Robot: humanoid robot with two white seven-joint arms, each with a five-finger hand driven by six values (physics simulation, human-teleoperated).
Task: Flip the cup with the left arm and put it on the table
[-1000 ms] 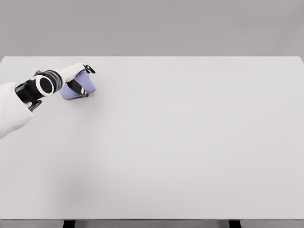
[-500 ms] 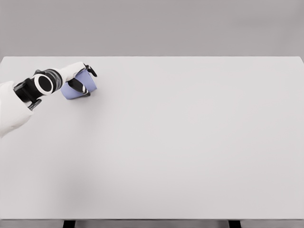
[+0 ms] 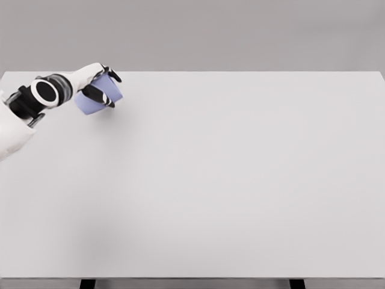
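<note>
While the left hand (image 3: 96, 84) is wrapping its fingers (image 3: 96, 95) around the lavender cup (image 3: 98, 98), the cup is sitting at the far left of the white table (image 3: 240, 180), close to the back edge, and tilting rather than standing square. A faint shadow under it suggests it is hanging just clear of the tabletop, though the gap is too slight to be certain. The dark-tipped thumb (image 3: 113, 76) is pressing over the upper side while the other fingers are curling under the lower wall, so the grasp is looking firm but is covering much of the cup; which end is the mouth cannot be told from this angle. To do the flip well, the wrist should be rolling slowly with the grip held constant, keeping the cup high enough that its rim is clearing the table through the turn. Only once it is sitting upright and flat should the fingers be loosening. The right arm is not showing.
</note>
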